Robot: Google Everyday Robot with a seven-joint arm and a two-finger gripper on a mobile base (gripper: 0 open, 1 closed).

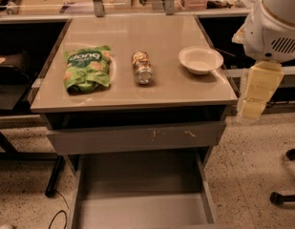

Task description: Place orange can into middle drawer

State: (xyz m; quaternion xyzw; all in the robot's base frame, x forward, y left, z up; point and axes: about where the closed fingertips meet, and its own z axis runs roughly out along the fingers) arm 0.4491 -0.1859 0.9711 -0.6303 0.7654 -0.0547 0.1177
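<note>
The orange can (142, 67) lies on its side in the middle of the tabletop (152, 35), with its silver end towards me. The middle drawer (142, 211) is pulled out below the table and its flat grey floor is bare. My gripper (254, 95) hangs at the right edge of the table, to the right of the white bowl and well away from the can. It holds nothing that I can see.
A green snack bag (87, 68) lies left of the can and a white bowl (200, 59) right of it. A shut grey drawer front with scratch marks (137, 136) sits above the open drawer. Chair casters (280, 194) stand on the floor at right.
</note>
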